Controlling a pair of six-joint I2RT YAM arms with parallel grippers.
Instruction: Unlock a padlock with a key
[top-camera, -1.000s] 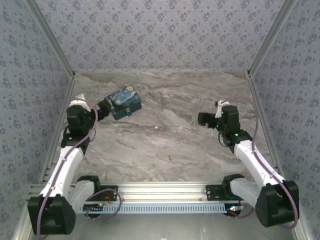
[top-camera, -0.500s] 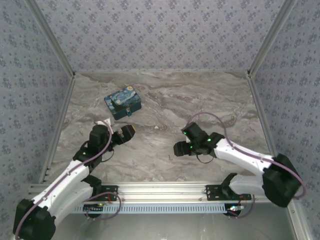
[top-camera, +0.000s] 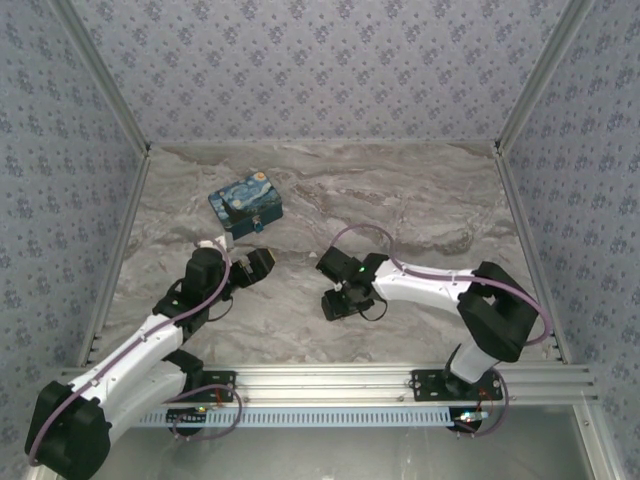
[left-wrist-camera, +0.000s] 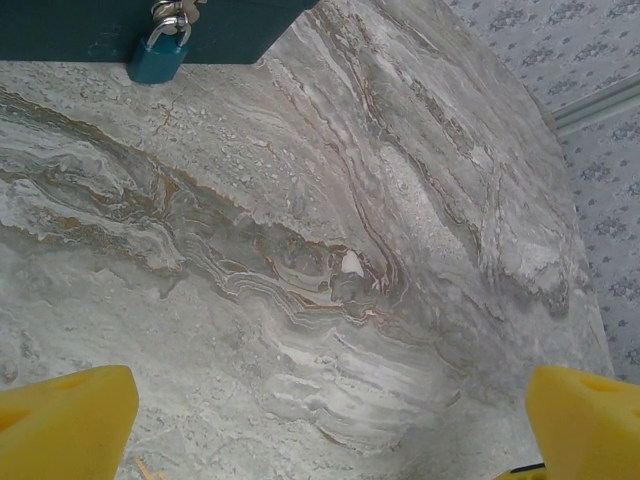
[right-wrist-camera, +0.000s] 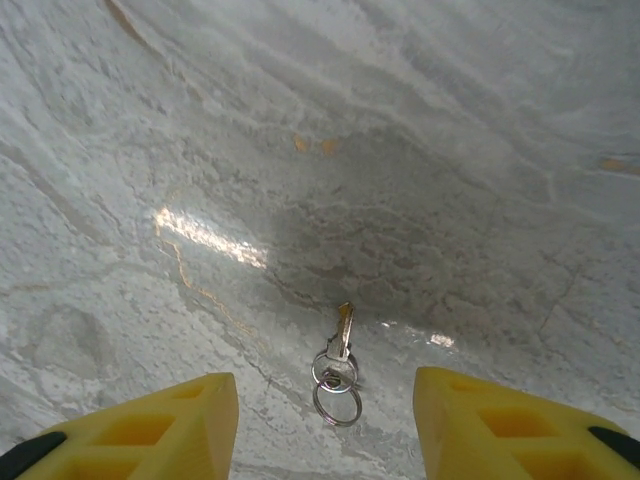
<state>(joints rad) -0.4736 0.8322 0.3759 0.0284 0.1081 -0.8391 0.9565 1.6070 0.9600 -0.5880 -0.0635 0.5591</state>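
The padlock (left-wrist-camera: 160, 55) is a tiny blue lock with a silvery shackle, hanging from the hasp of the blue painted box (top-camera: 246, 205); the left wrist view has it at the top left. My left gripper (top-camera: 257, 264) hovers just in front of the box, open, with both yellow fingertips (left-wrist-camera: 62, 420) far apart over bare marble. A small silver key (right-wrist-camera: 342, 332) on two rings lies flat on the table. My right gripper (right-wrist-camera: 325, 430) hangs over it, half open and closing, one yellow finger (right-wrist-camera: 150, 430) on each side and apart from the key. In the top view my right gripper (top-camera: 336, 304) sits mid-table.
The marble table (top-camera: 420, 210) is walled by patterned panels on three sides. An aluminium rail (top-camera: 330, 380) runs along the near edge between the arm bases. The box (left-wrist-camera: 120, 25) stands at the back left.
The right arm swung left and inward to the table's middle, over the key. The left gripper drew back from the box, then edged up slightly toward it.
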